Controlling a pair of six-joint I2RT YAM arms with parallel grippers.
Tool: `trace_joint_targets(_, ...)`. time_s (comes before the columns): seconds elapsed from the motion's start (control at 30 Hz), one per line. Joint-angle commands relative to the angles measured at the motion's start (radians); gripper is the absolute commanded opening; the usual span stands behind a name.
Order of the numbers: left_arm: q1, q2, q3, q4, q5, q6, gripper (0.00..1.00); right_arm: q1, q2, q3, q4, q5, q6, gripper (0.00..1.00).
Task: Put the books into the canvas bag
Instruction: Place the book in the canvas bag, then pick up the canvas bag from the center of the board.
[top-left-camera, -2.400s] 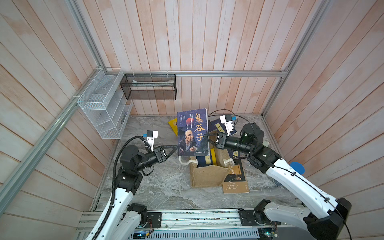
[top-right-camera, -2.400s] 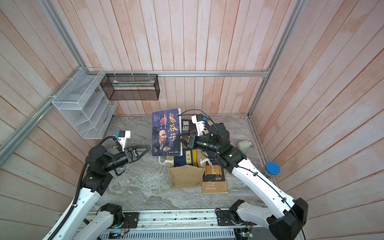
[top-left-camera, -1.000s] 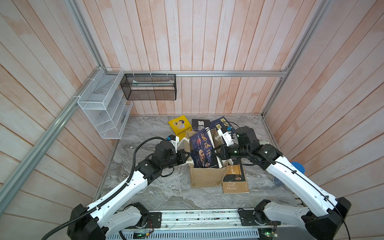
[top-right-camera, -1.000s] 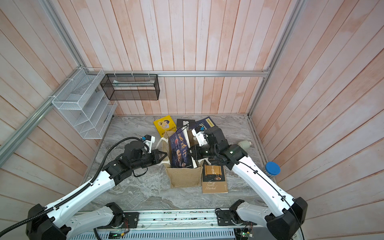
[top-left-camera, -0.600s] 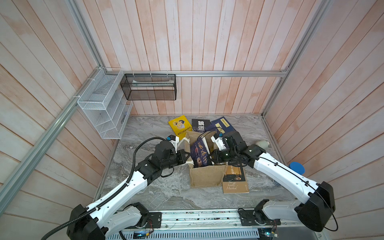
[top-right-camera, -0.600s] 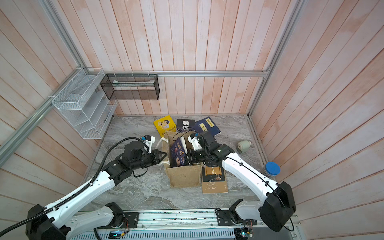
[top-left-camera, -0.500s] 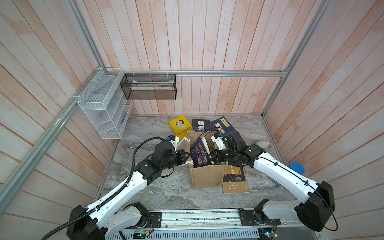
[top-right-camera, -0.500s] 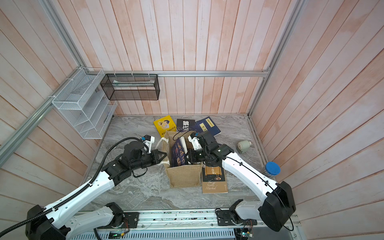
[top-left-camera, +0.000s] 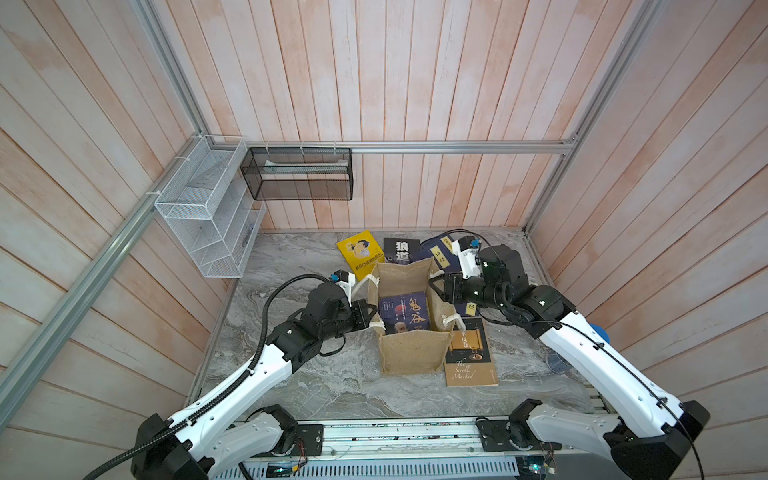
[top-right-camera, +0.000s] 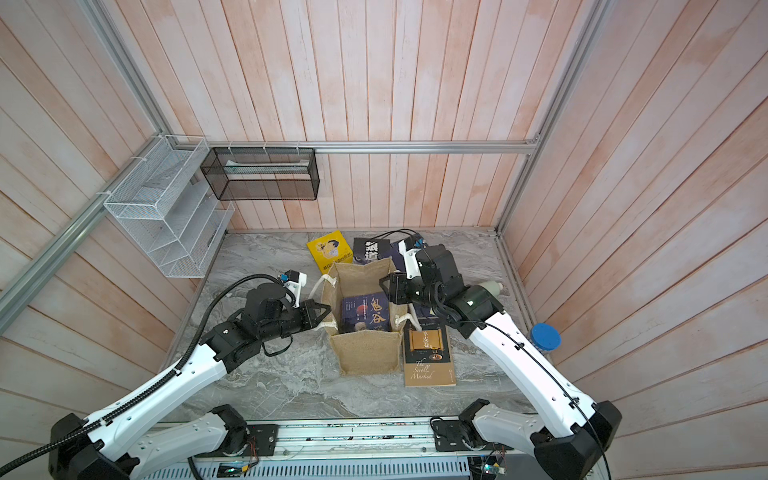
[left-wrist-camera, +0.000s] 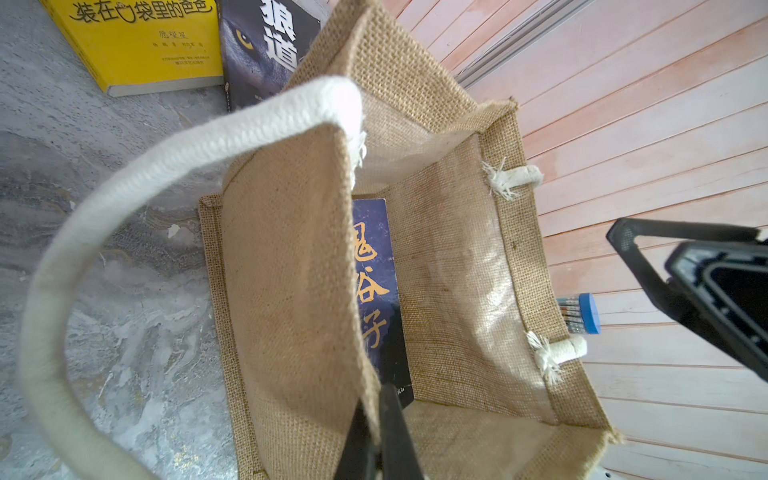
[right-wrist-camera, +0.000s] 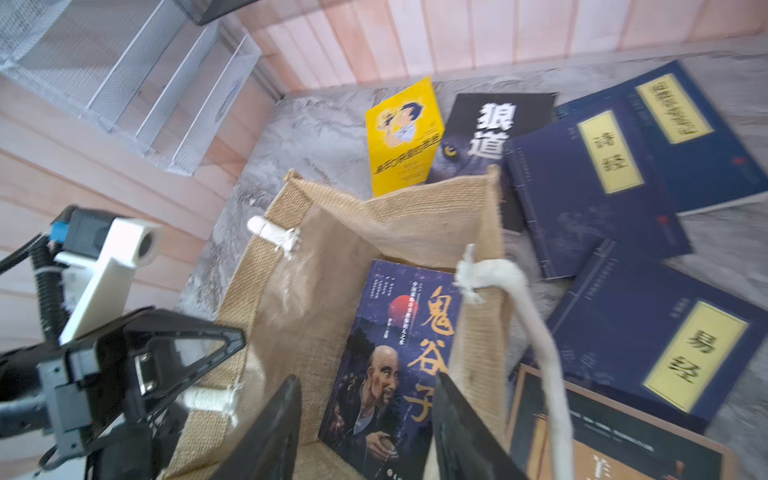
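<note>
The navy portrait book (top-left-camera: 405, 312) lies down inside the canvas bag (top-left-camera: 409, 353), just below the right gripper (right-wrist-camera: 365, 384), whose jaws stand apart and free of it. The left gripper (top-left-camera: 374, 316) is pinched onto the bag's side wall. A second ago the book stood upright in the right jaws, above the rim.

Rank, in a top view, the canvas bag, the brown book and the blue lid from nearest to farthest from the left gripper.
1. canvas bag: the left gripper is shut on its side wall.
2. brown book: lying flat just beyond the bag's opposite side.
3. blue lid: farthest, far out on the robot's right side.
</note>
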Motion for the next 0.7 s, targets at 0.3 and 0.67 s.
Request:
trace_joint_targets(0.3,0.008,-0.025,0.079,-0.035,-0.062,0.091,0.0,-0.052,0.037,-0.142,0.035,-0.152,0.069,0.37)
trace_joint_targets(0.67,0.195,-0.011,0.292,-0.181,-0.031,0.231,0.0,0.174,0.159,0.091,0.199,-0.053,0.05,0.0)
